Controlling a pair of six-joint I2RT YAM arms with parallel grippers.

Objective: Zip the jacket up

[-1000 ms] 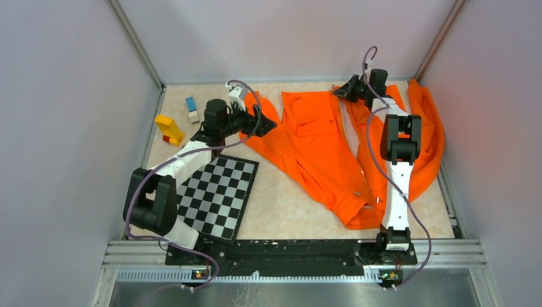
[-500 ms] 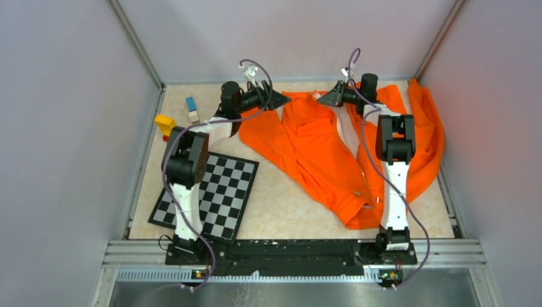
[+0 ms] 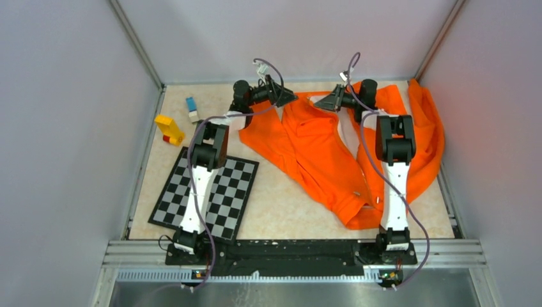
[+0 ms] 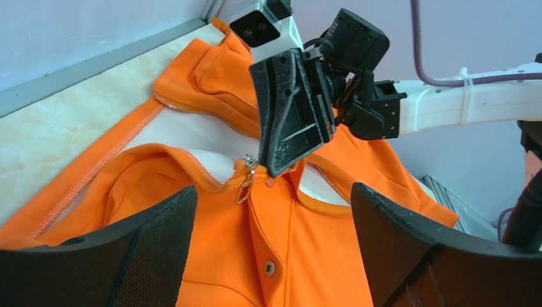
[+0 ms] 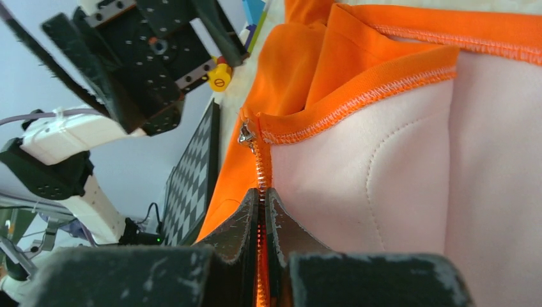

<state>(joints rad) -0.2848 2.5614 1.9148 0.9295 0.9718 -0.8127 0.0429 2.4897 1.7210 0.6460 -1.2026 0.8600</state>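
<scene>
Left fingers (image 4: 147, 246) advanced, open over jacket (image 3: 319, 150) | right fingers (image 5: 235, 231) pinch its zipper (image 5: 261, 171)

Readable text, labels, brands, numbers, signs: none in any view. Checkerboard (image 3: 233, 192) on the desk (image 3: 287, 204): plain black and white squares only, no characters.

The jacket (image 3: 319, 153) lies spread over the right half of the table (image 3: 281, 204), collar toward the far wall, one sleeve along the right wall. A checkerboard (image 3: 236, 192) lies flat at the near left, close to the jacket, with the left arm stretched above it. Behind it, near the left wall, sits a larger block (image 3: 169, 129), with a smaller block (image 3: 192, 109) behind that. At the collar, the left gripper (image 3: 286, 97) and right gripper (image 3: 323, 102) face each other, with the zipper pull (image 4: 245, 182) between them. The right gripper pinches the zipper edge just beside the pull.
</scene>
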